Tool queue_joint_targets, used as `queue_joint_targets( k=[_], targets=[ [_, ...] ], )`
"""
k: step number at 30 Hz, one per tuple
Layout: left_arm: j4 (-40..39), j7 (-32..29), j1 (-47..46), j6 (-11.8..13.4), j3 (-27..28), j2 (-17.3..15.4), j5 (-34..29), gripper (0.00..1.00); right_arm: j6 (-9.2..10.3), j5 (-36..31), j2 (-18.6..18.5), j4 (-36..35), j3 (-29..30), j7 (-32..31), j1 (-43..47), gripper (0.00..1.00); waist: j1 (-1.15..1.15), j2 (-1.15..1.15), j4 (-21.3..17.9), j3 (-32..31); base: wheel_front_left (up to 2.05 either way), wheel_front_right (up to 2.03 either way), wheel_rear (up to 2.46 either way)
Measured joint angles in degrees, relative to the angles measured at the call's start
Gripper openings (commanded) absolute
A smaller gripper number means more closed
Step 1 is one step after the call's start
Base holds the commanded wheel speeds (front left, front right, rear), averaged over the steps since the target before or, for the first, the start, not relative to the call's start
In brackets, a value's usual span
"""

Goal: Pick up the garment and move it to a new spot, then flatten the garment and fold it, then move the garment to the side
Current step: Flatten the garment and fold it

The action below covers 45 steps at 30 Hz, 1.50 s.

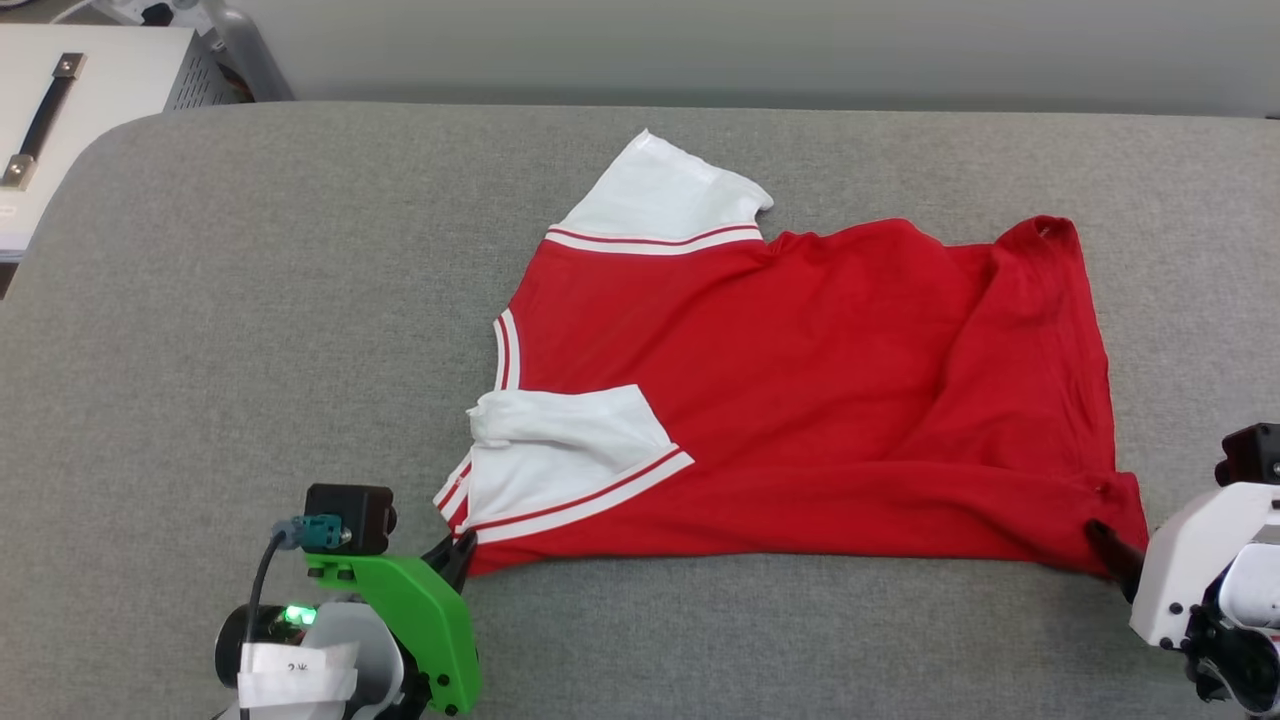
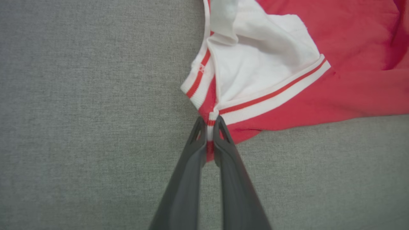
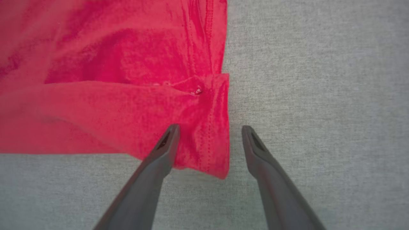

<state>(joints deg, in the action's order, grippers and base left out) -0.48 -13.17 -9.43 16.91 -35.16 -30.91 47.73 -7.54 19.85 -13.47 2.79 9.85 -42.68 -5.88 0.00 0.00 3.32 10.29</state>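
The garment (image 1: 800, 400) is a red T-shirt with white, red-striped sleeves, spread sideways on the grey table (image 1: 250, 300), plain side up. One white sleeve (image 1: 570, 450) lies folded over the red body. My left gripper (image 2: 208, 123) is shut on the garment (image 2: 319, 89) at its near left corner, where the striped trim bunches between the fingers. It sits at the lower left (image 1: 458, 555) in the head view. My right gripper (image 3: 209, 129) is open and straddles the hem corner of the garment (image 3: 127, 95); its left finger hangs over the red cloth, its right finger over the bare table (image 3: 319, 95).
A white box (image 1: 80, 110) with a black handle stands beyond the table's far left corner. The table's rounded far edge (image 1: 700, 105) runs along the top, with bare grey fabric left of and in front of the garment.
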Motion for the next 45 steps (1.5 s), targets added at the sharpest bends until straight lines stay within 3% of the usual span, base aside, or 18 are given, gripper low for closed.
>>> queue_joint_targets(
  k=[10,11,12,23,28,45],
  targets=[
    [-1.5,-0.3,0.0,0.0,-0.6,-0.3,-0.9,0.0,0.01,-1.0,0.3,6.2,-1.4,-1.2,-1.4,1.0,0.0,0.0,1.3,2.1,0.0,0.0,0.0],
    [-1.5,-0.3,0.0,0.0,-0.6,-0.3,-0.9,0.0,0.01,-1.0,0.2,6.6,-1.4,-1.2,-1.4,0.39,0.0,0.0,1.4,2.1,0.0,0.0,0.0],
    [-1.5,-0.3,0.0,0.0,-0.6,-0.3,-0.9,0.0,0.01,-1.0,0.1,6.8,-1.5,-1.2,-1.5,0.02,0.0,0.0,1.4,2.1,0.0,0.0,0.0],
    [-0.1,-0.6,0.9,0.0,-1.0,-0.5,-0.3,0.0,-0.04,0.0,-2.3,8.0,-3.0,1.9,-1.3,0.0,0.0,0.0,0.9,-0.6,0.0,0.0,0.0],
    [-0.5,-1.1,2.7,-0.1,-1.3,-0.8,1.2,0.0,-0.04,0.1,-3.1,5.6,-0.2,1.8,1.6,0.0,0.0,0.0,0.6,-2.5,0.0,0.0,0.0],
    [-3.9,-4.0,10.0,0.0,-3.7,-2.0,4.1,0.0,-0.04,1.2,-2.9,-4.6,5.3,-7.0,11.0,0.0,0.0,0.0,0.0,-5.3,0.0,0.0,0.0]
  ],
)
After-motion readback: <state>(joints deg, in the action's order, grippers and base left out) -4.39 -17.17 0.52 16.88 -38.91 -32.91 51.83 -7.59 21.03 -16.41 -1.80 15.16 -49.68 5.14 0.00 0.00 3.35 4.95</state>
